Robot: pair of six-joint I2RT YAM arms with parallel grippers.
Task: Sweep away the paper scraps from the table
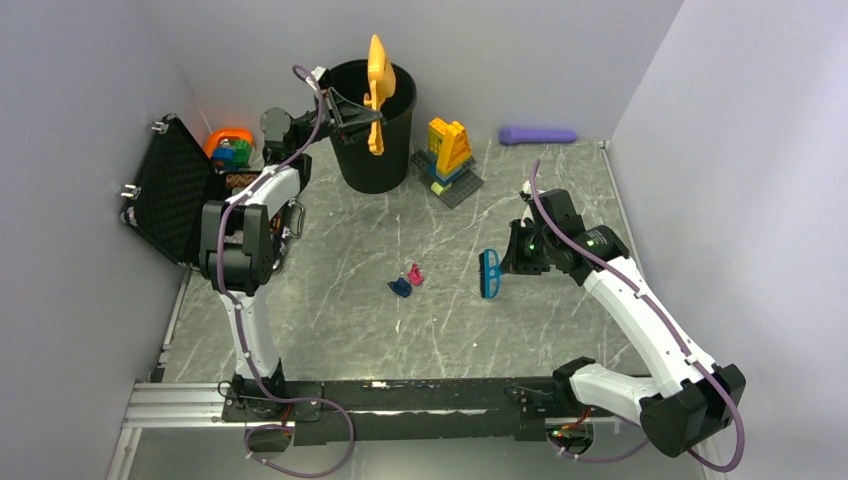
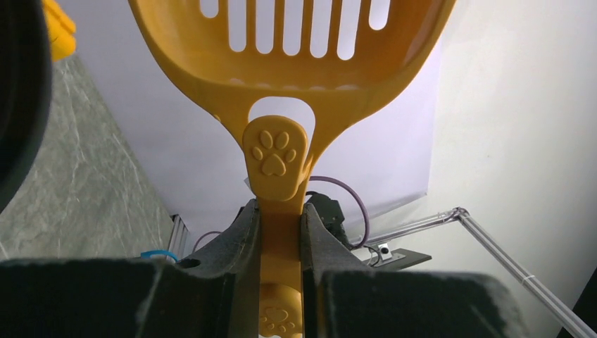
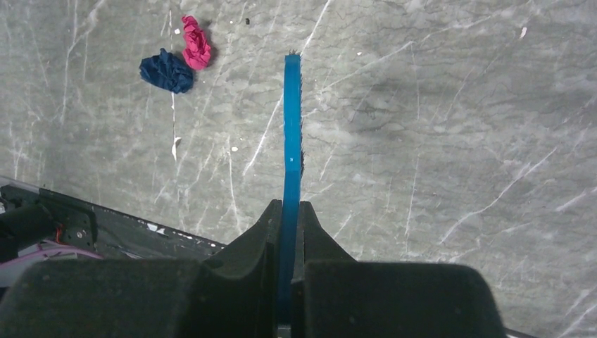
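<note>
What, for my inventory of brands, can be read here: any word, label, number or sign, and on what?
No words, brands or numbers are readable in any view.
Paw-print sign, no lettering: moulded twice on the scoop handle, once above the left gripper and once between its fingers.
Bricks: too small to tell any print.
Brush: no marking seen.

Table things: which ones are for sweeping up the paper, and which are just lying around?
For the job: pink scrap, blue scrap, brush, scoop, bin.
Just lying about: toy bricks, purple stick, black case.
</note>
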